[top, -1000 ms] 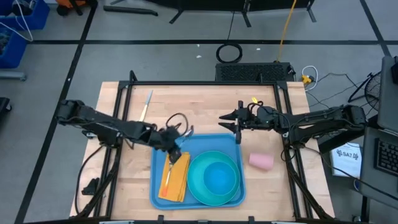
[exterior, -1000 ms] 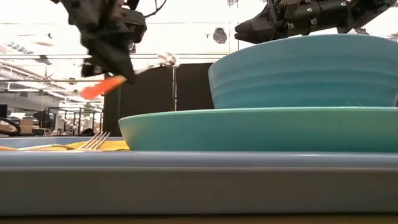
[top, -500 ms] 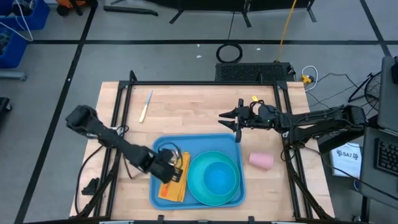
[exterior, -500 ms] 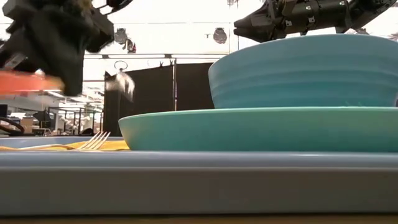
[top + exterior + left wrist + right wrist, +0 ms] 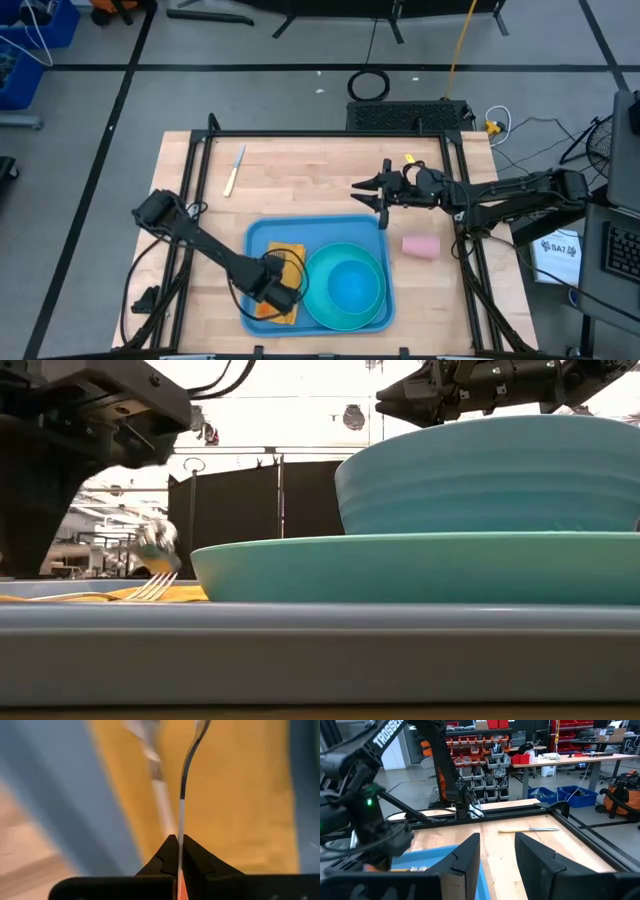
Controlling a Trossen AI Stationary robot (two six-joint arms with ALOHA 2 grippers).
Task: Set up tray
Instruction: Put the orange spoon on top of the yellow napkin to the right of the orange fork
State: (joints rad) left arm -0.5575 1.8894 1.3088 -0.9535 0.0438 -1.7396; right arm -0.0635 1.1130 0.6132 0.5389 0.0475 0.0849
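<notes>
A pale wooden table (image 5: pixel 300 175) stands on a grey workshop floor, with shelves of red bins showing far behind in the right wrist view. We see the tray (image 5: pixel 262 236) lying flat near the front edge of the table, holding a yellow napkin (image 5: pixel 290 258) on its left part and a round teal plate (image 5: pixel 318 305) with a teal bowl (image 5: pixel 352 285) set on it to the right. From the low view the bowl (image 5: pixel 490 475) sits on the plate (image 5: pixel 400 568), and a fork (image 5: pixel 152 586) rests on the napkin with its tines pointing away from us. We find the left gripper (image 5: pixel 283 293) low over the napkin, its fingers (image 5: pixel 167 852) pinched tight on the thin handle of a spoon (image 5: pixel 186 765) with an orange end, the spoon reaching out over the napkin (image 5: pixel 240 795). The right gripper (image 5: pixel 366 192) hangs above the table just behind the tray's far right corner, its fingers (image 5: pixel 470 852) parted and holding nothing. A pink cup (image 5: pixel 420 246) lies on its side to the right of the tray, and a knife (image 5: pixel 234 170) lies well apart near the far left of the table
</notes>
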